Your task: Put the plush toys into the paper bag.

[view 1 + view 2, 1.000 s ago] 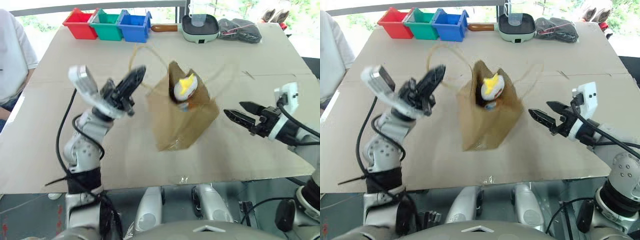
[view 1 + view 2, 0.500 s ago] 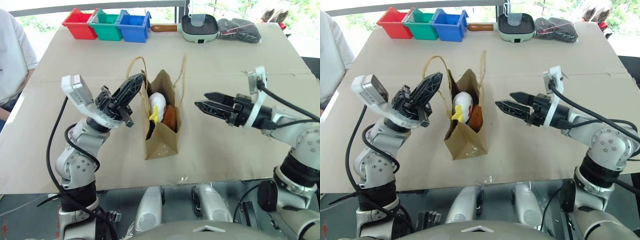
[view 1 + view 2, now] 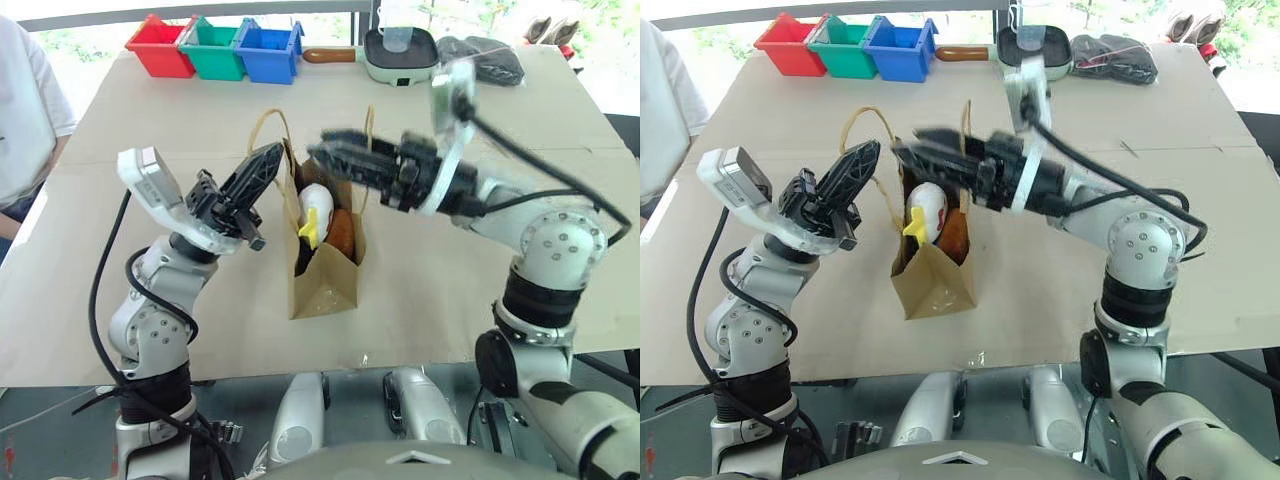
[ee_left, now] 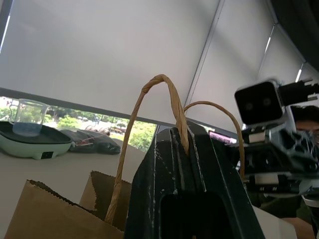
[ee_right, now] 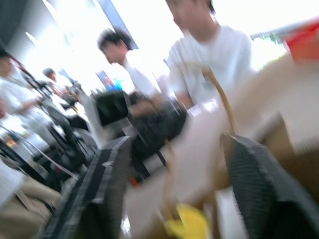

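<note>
The big table (image 3: pixel 120 290) is lying flat, with lots of bare room around the paper bag (image 3: pixel 325 275) standing in its middle. Both plush toys (image 3: pixel 325 225) are sitting inside. The left gripper (image 3: pixel 268 165) is pinching one handle (image 4: pixel 172 99) tight. The right gripper (image 3: pixel 335 152) is hanging over the bag's top edge, fingers apart.
</note>
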You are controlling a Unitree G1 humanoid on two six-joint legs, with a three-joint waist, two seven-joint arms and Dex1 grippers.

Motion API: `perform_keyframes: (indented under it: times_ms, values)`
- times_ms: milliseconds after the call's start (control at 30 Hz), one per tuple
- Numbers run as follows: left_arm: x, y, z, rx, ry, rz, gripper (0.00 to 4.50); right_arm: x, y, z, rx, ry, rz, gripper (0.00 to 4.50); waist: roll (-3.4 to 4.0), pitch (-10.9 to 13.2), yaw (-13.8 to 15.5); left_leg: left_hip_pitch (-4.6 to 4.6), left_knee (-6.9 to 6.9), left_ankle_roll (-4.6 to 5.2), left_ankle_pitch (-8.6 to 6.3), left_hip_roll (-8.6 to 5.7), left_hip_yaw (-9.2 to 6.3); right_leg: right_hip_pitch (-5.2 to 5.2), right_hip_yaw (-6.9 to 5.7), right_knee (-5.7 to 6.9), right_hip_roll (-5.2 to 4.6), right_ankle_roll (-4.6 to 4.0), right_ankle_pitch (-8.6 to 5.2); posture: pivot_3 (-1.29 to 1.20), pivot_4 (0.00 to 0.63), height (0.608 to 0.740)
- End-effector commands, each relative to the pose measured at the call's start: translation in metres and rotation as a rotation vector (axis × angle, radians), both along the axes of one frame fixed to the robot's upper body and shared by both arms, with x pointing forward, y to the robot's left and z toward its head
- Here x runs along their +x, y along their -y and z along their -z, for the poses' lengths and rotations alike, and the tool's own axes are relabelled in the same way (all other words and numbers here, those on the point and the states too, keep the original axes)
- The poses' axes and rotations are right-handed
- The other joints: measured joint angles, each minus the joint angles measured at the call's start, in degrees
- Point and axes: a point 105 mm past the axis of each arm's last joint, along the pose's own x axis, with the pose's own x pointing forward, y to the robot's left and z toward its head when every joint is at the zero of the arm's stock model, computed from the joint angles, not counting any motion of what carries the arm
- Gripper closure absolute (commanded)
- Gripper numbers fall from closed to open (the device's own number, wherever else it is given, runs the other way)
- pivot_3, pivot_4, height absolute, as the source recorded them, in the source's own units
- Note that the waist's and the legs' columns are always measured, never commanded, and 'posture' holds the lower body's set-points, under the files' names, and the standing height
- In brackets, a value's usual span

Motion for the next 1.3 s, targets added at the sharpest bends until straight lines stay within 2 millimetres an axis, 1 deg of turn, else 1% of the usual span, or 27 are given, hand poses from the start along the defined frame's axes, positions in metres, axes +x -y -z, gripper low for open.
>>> perform_keyframes:
  times_ms: [33, 67, 133, 200, 300, 367, 467, 533, 567, 600, 633, 667, 700, 733, 767, 800, 867, 900, 1000, 1133, 1200, 1267, 1300]
  values:
    - [-0.002, -0.005, -0.019, -0.005, 0.077, -0.013, 4.50, -0.013, 0.007, -0.022, 0.092, 0.078, -0.059, 3.88, -0.02, -0.01, 0.15, 0.00, -0.01, 0.00, 0.00, 0.00, -0.03, 0.01, -0.04, -0.01, 0.00, 0.00, 0.00, 0.00, 0.150, 0.740]
    - [0.005, -0.006, -0.023, 0.026, 0.089, -0.002, 4.50, -0.017, 0.009, -0.031, 0.112, 0.104, -0.069, 4.39, -0.01, 0.00, 0.21, 0.00, -0.01, 0.00, 0.00, 0.00, -0.02, 0.01, -0.04, -0.02, -0.01, 0.00, 0.00, 0.00, 0.150, 0.740]
    - [0.024, -0.010, -0.030, 0.117, 0.106, 0.035, 4.50, -0.023, 0.011, -0.045, 0.129, 0.149, -0.070, 4.45, 0.01, 0.02, 0.30, -0.02, 0.02, 0.00, 0.00, -0.01, -0.02, 0.00, -0.04, 0.02, -0.02, 0.00, 0.00, 0.00, 0.150, 0.740]
    - [0.039, -0.010, -0.034, 0.194, 0.114, 0.082, 4.50, -0.024, 0.013, -0.047, 0.116, 0.169, -0.050, 4.45, 0.02, 0.07, 0.14, -0.07, 0.10, 0.00, 0.01, -0.02, -0.09, -0.08, -0.12, 0.12, 0.05, 0.00, -0.01, 0.00, 0.150, 0.740]
    - [0.065, -0.008, -0.037, 0.304, 0.119, 0.166, 4.50, -0.019, 0.015, -0.040, 0.053, 0.174, 0.031, 4.45, 0.01, 0.05, 0.09, -0.03, 0.04, 0.00, 0.01, -0.01, -0.03, -0.05, -0.08, 0.02, 0.05, -0.01, -0.02, 0.00, 0.150, 0.740]
    - [0.080, -0.004, -0.033, 0.371, 0.116, 0.206, 4.50, -0.014, 0.018, -0.031, 0.023, 0.155, 0.086, 4.45, 0.00, 0.05, 0.05, -0.06, -0.03, 0.01, 0.01, -0.02, 0.01, -0.06, -0.06, -0.02, 0.03, -0.01, -0.01, 0.00, 0.150, 0.740]
    - [0.093, 0.004, -0.025, 0.434, 0.111, 0.257, 4.50, -0.006, 0.021, -0.014, -0.059, 0.156, 0.169, 4.45, 0.01, 0.05, -0.07, -0.12, -0.20, 0.00, 0.01, -0.02, 0.04, -0.12, -0.03, -0.20, 0.02, -0.01, 0.00, 0.00, 0.150, 0.740]
    - [0.097, 0.009, -0.017, 0.477, 0.103, 0.304, 4.50, 0.008, 0.027, -0.002, -0.102, 0.126, 0.244, 4.45, 0.01, 0.05, -0.23, -0.48, -0.19, 0.00, 0.01, -0.01, 0.03, -0.48, -0.04, -0.17, 0.02, -0.02, 0.00, 0.00, 0.150, 0.740]
    - [0.095, 0.011, -0.012, 0.499, 0.103, 0.338, 4.16, 0.009, 0.030, 0.007, -0.145, 0.130, 0.257, 3.95, 0.01, 0.05, -0.30, -0.72, -0.17, 0.00, 0.02, 0.00, 0.01, -0.73, -0.04, -0.12, 0.03, -0.02, 0.01, 0.00, 0.150, 0.740]
    - [0.093, 0.012, -0.009, 0.502, 0.106, 0.356, 3.76, 0.009, 0.035, 0.012, -0.173, 0.133, 0.275, 3.58, 0.01, 0.05, -0.29, -0.79, -0.16, 0.00, 0.02, 0.00, 0.02, -0.82, -0.05, -0.08, 0.03, -0.02, 0.01, 0.00, 0.150, 0.740]
    - [0.093, 0.011, -0.011, 0.484, 0.108, 0.349, 3.49, 0.008, 0.040, 0.013, -0.190, 0.140, 0.288, 3.13, 0.01, 0.06, -0.14, -0.81, -0.17, 0.00, 0.02, 0.01, 0.01, -0.82, -0.07, -0.07, 0.01, -0.02, 0.01, 0.00, 0.150, 0.740]
    - [0.093, 0.008, -0.014, 0.455, 0.098, 0.341, 3.15, 0.004, 0.044, 0.014, -0.205, 0.146, 0.289, 2.78, 0.01, 0.06, -0.14, -0.86, -0.17, 0.00, 0.02, 0.01, -0.02, -0.83, -0.11, -0.12, 0.00, -0.02, 0.01, 0.00, 0.150, 0.740]
    - [0.092, 0.002, -0.016, 0.433, 0.077, 0.341, 2.62, -0.002, 0.050, 0.014, -0.219, 0.154, 0.272, 2.21, 0.02, 0.07, -0.15, -0.90, -0.16, 0.00, 0.02, 0.02, -0.01, -0.85, -0.11, -0.14, -0.01, -0.02, 0.01, 0.00, 0.150, 0.740]
    - [0.088, -0.005, -0.019, 0.398, 0.046, 0.352, 2.29, -0.008, 0.060, 0.015, -0.244, 0.155, 0.262, 1.91, 0.02, 0.07, -0.13, -0.89, -0.16, 0.00, 0.02, 0.01, 0.00, -0.84, -0.10, -0.13, -0.02, -0.02, 0.01, 0.00, 0.150, 0.740]
    - [0.084, -0.010, -0.021, 0.378, 0.026, 0.363, 1.75, -0.012, 0.065, 0.016, -0.263, 0.155, 0.254, 1.89, 0.02, 0.07, -0.12, -0.89, -0.15, 0.01, 0.02, 0.01, -0.01, -0.84, -0.10, -0.13, -0.02, -0.02, 0.01, 0.00, 0.150, 0.740]
    - [0.079, -0.016, -0.020, 0.365, -0.001, 0.371, 1.43, -0.016, 0.073, 0.016, -0.281, 0.150, 0.252, 1.89, 0.01, 0.07, -0.20, -0.90, -0.14, 0.01, 0.01, 0.02, -0.01, -0.82, -0.10, -0.14, -0.03, -0.02, 0.01, 0.00, 0.150, 0.740]
    - [0.065, -0.026, -0.013, 0.354, -0.058, 0.389, 0.45, -0.024, 0.088, 0.016, -0.309, 0.138, 0.251, 1.89, 0.02, 0.07, -0.34, -0.81, -0.15, 0.02, 0.01, 0.03, 0.00, -0.75, -0.07, -0.16, -0.04, -0.01, 0.00, 0.00, 0.150, 0.740]
    - [0.060, -0.029, -0.011, 0.353, -0.077, 0.395, 0.09, -0.027, 0.092, 0.015, -0.319, 0.134, 0.250, 1.89, 0.02, 0.07, -0.33, -0.77, -0.16, 0.02, 0.01, 0.04, 0.01, -0.72, -0.05, -0.16, -0.04, -0.01, 0.00, 0.00, 0.150, 0.740]
    - [0.035, -0.037, 0.002, 0.327, -0.142, 0.413, 0.09, -0.035, 0.109, 0.014, -0.350, 0.115, 0.275, 1.89, 0.02, 0.07, 0.00, -0.74, -0.15, 0.02, 0.01, 0.07, -0.03, -0.70, -0.10, -0.08, -0.04, -0.01, 0.00, 0.00, 0.150, 0.740]
    - [0.010, -0.034, 0.025, 0.320, -0.223, 0.424, 0.09, -0.051, 0.124, 0.003, -0.286, 0.079, 0.257, 1.89, 0.00, 0.07, 0.36, -0.80, 0.05, 0.02, 0.01, 0.07, -0.05, -0.63, -0.14, -0.06, -0.10, -0.01, 0.00, 0.00, 0.150, 0.740]
    - [0.001, -0.027, 0.036, 0.343, -0.245, 0.434, 0.09, -0.057, 0.130, 0.015, -0.347, 0.038, 0.273, 1.89, -0.02, 0.06, 0.66, -0.78, 0.11, 0.02, 0.01, 0.06, -0.04, -0.59, -0.14, -0.06, -0.11, 0.00, 0.00, 0.00, 0.150, 0.740]
    - [-0.005, -0.020, 0.044, 0.353, -0.255, 0.436, 0.09, -0.062, 0.128, 0.034, -0.424, 0.002, 0.271, 1.89, -0.03, 0.05, 0.78, -0.72, 0.15, 0.02, 0.01, 0.04, -0.05, -0.48, -0.16, -0.09, -0.11, 0.00, 0.00, 0.00, 0.150, 0.740]
    - [-0.008, -0.017, 0.047, 0.357, -0.256, 0.440, 0.00, -0.063, 0.125, 0.045, -0.461, -0.006, 0.268, 2.40, -0.05, 0.04, 0.79, -0.72, 0.15, 0.02, 0.01, 0.04, -0.05, -0.47, -0.16, -0.11, -0.10, 0.01, 0.00, 0.00, 0.150, 0.740]
